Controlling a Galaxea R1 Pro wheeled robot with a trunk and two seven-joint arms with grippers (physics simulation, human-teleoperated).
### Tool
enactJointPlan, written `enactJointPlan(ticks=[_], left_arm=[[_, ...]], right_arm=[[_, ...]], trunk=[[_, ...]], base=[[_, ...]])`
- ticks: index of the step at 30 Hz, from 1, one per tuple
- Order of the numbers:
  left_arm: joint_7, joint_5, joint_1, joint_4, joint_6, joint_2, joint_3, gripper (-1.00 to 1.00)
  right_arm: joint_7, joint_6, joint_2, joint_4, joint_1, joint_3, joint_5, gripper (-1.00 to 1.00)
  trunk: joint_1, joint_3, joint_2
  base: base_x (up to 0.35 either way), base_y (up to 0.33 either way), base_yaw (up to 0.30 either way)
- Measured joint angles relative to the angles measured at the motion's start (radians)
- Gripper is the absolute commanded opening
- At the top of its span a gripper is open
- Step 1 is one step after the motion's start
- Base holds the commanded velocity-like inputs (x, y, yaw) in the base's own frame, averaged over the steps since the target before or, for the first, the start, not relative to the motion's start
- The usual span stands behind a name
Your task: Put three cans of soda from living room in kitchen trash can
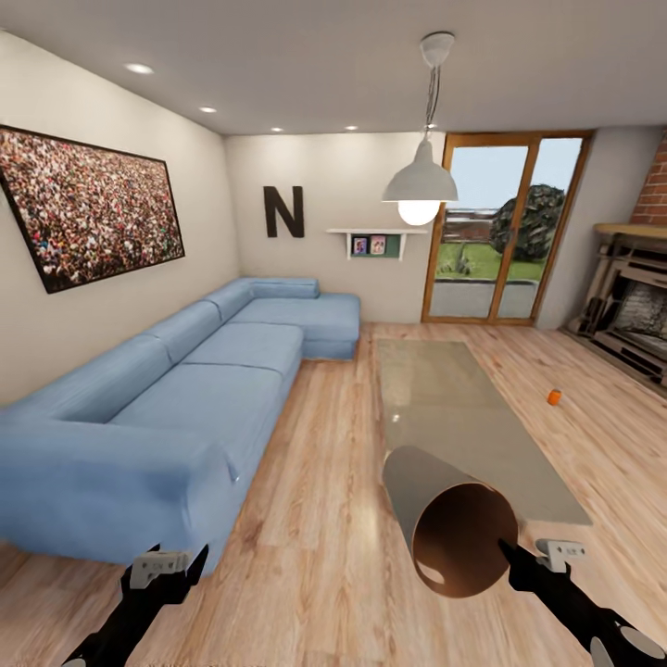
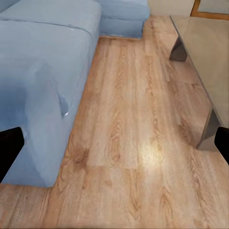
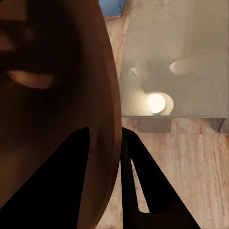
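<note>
I hold the copper-brown trash can tipped on its side, its dark mouth facing me; my right gripper is shut on its rim. In the right wrist view the trash can wall sits between the fingers of the right gripper, one inside and one outside. One orange soda can stands on the wood floor to the right of the grey low table. The other two cans are out of view. My left gripper hangs open and empty over the floor near the sofa's end, seen as the left gripper with fingers wide apart.
A long blue corner sofa runs along the left wall, with its near arm close to my left hand. The brick fireplace stands at the right and glass garden doors at the back. A strip of plank floor lies between sofa and table.
</note>
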Motion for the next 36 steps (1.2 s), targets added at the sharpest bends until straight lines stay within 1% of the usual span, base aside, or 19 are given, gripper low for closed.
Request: enactJointPlan(ticks=[4,9,23,36], left_arm=[[0.0,0.0,0.0,0.0,0.0,0.0,0.0,1.0],[0.0,0.0,0.0,0.0,0.0,0.0,0.0,1.0],[0.0,0.0,-0.001,0.003,0.0,0.001,0.0,1.0],[0.0,0.005,-0.003,0.023,0.0,0.002,0.001,1.0]], right_arm=[[-0.006,0.0,0.0,0.0,0.0,0.0,0.001,-1.0],[-0.01,0.001,0.0,0.0,0.0,0.001,-0.001,-1.0],[-0.008,0.007,-0.001,0.007,0.0,0.003,-0.001,-1.0],[-0.008,0.012,-0.002,0.008,0.0,0.002,-0.001,-1.0]], trunk=[[0.0,0.0,0.0],[0.0,0.0,0.0],[0.0,0.0,0.0],[0.0,0.007,0.0]], base=[[0.0,0.0,0.075],[0.0,0.0,-0.129],[0.0,0.0,-0.24],[0.0,0.005,-0.253]])
